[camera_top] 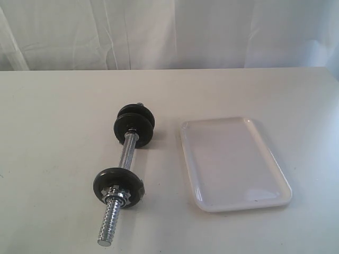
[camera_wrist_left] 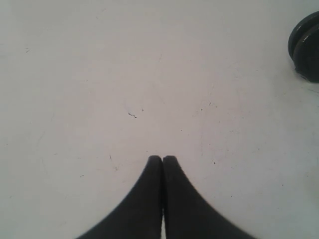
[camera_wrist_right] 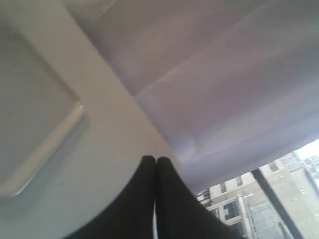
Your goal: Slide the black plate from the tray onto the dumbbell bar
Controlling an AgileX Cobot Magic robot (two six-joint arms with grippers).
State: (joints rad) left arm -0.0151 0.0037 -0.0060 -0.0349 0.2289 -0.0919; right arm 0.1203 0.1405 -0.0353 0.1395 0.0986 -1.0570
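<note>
Exterior view: the bar (camera_top: 127, 153) lies on a pale table (camera_top: 53, 132), running from far to near at a slight slant. At its far end two black discs sit face to face on the rod. The plate (camera_top: 135, 120) is in that pair, but which of the two it is cannot be told. The knurled chrome middle shows between this pair and a near disc (camera_top: 117, 181). A chrome nut (camera_top: 118, 194) sits against the near face of that disc. Beyond the nut the coarse threaded end sticks out toward the camera. The tray (camera_top: 235, 164) lies flat on the table to the right of the bar, near it but not touching, with its long side running roughly along the bar. A white curtain (camera_top: 169, 32) hangs behind the table.

Left wrist view: the left gripper (camera_wrist_left: 162, 158) has its two dark fingers pressed together with nothing between them, over bare, lightly speckled table. At the edge of the picture, well apart from the fingertips, two black disc rims show side by side.

Right wrist view: the right gripper (camera_wrist_right: 155, 159) likewise has its fingers closed against each other and holds nothing. A rounded corner of the tray and its raised rim show to one side, apart from the fingertips. The table edge runs past the tips, with curtain folds beyond it and blurred buildings (camera_wrist_right: 259, 204) through a gap
</note>
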